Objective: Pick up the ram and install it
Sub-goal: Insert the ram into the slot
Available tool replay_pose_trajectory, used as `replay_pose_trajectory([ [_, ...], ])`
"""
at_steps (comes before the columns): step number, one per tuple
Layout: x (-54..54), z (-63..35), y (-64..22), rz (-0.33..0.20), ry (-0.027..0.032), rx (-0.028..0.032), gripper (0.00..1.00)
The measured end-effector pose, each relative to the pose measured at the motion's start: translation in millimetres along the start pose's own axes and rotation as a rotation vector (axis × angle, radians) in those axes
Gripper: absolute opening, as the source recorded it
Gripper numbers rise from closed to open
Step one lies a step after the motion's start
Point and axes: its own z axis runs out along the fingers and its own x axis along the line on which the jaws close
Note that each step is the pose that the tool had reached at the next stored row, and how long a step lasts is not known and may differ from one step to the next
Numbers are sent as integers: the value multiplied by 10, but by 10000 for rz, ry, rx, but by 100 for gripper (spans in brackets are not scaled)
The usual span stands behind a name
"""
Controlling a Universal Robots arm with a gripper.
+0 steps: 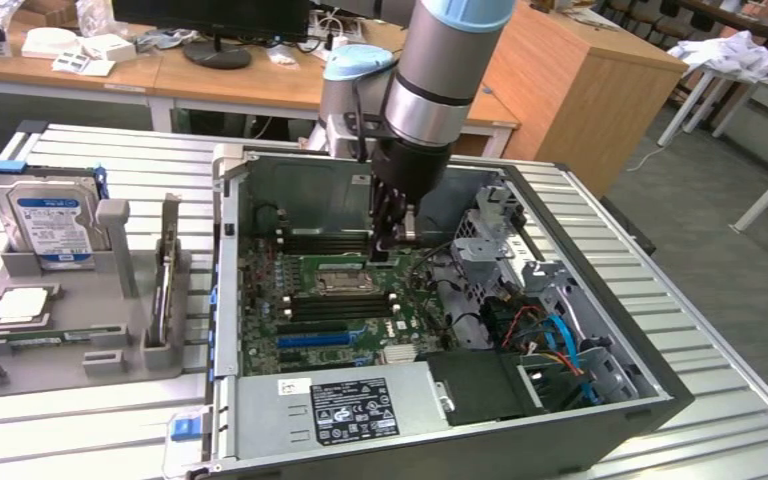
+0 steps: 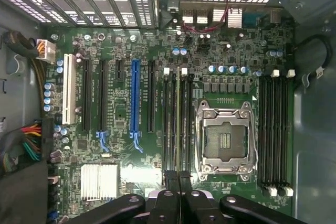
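The ram [image 2: 178,119] is held edge-on in my gripper as a thin green strip above the black memory slots of the motherboard [image 2: 121,103], next to the bare CPU socket [image 2: 226,140]. My gripper [image 2: 178,178] is shut, its two fingers pressed together on the near end of that stick. In the exterior view the gripper [image 1: 387,250] reaches down into the open computer case [image 1: 624,400], at the end of the memory slots beside the socket.
The case walls, drive cage [image 1: 491,235] and cables [image 1: 558,340] crowd the arm inside the case. The power supply [image 1: 344,405] sits at the case's near end. A grey fixture [image 1: 77,320] at the exterior view's left holds a blue-labelled hard drive [image 1: 51,220].
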Motion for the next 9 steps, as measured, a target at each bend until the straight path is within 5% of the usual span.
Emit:
replay_pose_trajectory([
  [9, 33, 9, 0, 0, 0, 0, 11],
])
